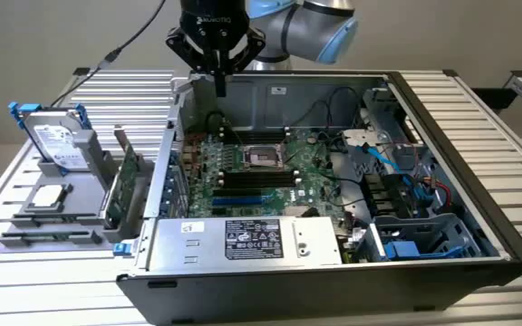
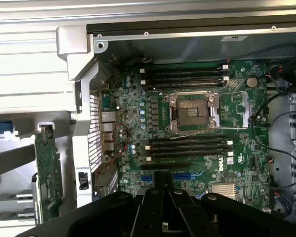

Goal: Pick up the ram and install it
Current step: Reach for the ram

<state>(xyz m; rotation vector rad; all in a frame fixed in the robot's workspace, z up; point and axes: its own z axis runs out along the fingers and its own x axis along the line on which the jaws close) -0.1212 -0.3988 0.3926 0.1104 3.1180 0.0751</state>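
Currently we are logging the tool (image 1: 220, 89), its fingers pressing together on nothing, hanging over the rear of the open computer case (image 1: 478, 204) above the motherboard (image 1: 261, 183). As far as we can tell, the ram (image 1: 48, 238) is standing on edge in the grey holder (image 1: 62, 248) on the table (image 1: 43, 288), at the exterior view's left, well apart from the tool.
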